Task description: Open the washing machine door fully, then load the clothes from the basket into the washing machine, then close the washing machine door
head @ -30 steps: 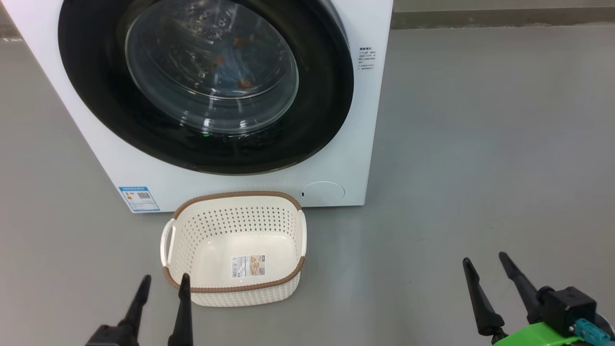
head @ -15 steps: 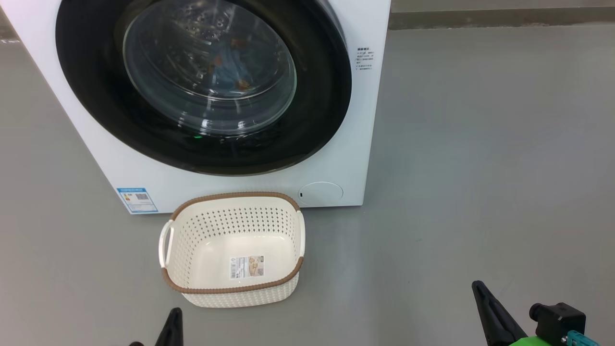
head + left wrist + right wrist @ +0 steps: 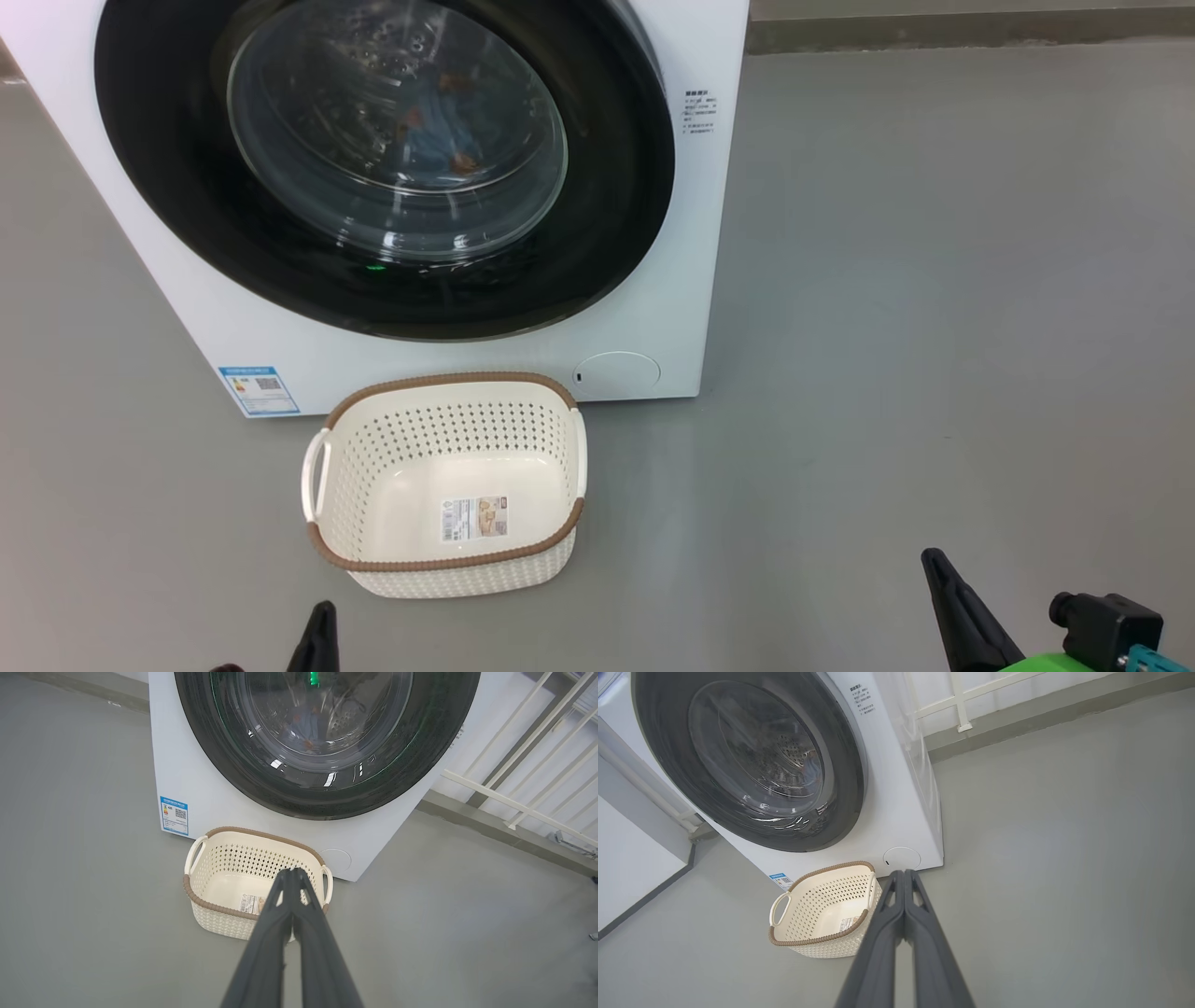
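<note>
Left tool (image 3: 292, 871) & right tool (image 3: 904, 872) clenched, nothing gripped. Basket (image 3: 217, 921) on floor (image 3: 93, 905) just ahead of left tool, ahead-left of right tool. Beyond it, washing machine door (image 3: 607, 233) shut (clothes (image 3: 443, 126) behind glass).

Glossy black-rimmed washing machine door (image 3: 383, 159), perforated cream plastic basket (image 3: 448, 439), matt grey floor (image 3: 934, 327)

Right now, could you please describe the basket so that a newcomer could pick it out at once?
Find the white washing machine with the round black-rimmed door. On the grey floor just before it sits the basket: cream, perforated, brown-rimmed, holding only a label sticker.
</note>
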Controlling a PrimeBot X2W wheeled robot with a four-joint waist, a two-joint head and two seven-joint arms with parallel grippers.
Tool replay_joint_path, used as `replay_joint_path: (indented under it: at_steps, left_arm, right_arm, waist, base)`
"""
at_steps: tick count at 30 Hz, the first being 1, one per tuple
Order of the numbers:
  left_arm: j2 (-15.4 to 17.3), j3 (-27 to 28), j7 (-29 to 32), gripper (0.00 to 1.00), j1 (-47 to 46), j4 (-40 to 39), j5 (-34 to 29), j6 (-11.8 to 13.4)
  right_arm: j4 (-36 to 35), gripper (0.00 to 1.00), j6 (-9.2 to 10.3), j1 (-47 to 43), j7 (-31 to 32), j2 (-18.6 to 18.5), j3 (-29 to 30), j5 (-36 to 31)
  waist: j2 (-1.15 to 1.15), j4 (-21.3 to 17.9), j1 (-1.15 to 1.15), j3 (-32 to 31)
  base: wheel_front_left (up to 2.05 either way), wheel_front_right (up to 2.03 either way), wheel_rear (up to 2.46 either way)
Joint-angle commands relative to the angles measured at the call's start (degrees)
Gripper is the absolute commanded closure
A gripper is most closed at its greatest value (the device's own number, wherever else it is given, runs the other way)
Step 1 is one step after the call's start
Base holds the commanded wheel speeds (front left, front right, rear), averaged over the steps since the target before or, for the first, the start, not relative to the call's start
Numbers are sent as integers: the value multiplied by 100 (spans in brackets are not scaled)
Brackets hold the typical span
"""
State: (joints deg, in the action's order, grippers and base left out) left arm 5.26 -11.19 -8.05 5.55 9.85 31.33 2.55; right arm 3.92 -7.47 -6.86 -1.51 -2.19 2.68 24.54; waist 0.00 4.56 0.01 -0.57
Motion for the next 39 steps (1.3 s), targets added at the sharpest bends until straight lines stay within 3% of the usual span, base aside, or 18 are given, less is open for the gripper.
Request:
replay_joint_path:
  at_steps: [1, 39]
  left_arm:
    - [41, 101, 19, 100, -248, -94, 111, -85]
    - [-13, 643, 488, 100, -579, 85, 2341, -420]
  right_arm:
    - [-109, 100, 0, 261, 18, -71, -9, 141]
    - [294, 100, -1, 633, 233, -133, 47, 2625]
  waist:
    - [0, -4, -1, 1]
    - [0, -169, -1, 28]
  base:
    - [0, 0, 0]
    - [0, 0, 0]
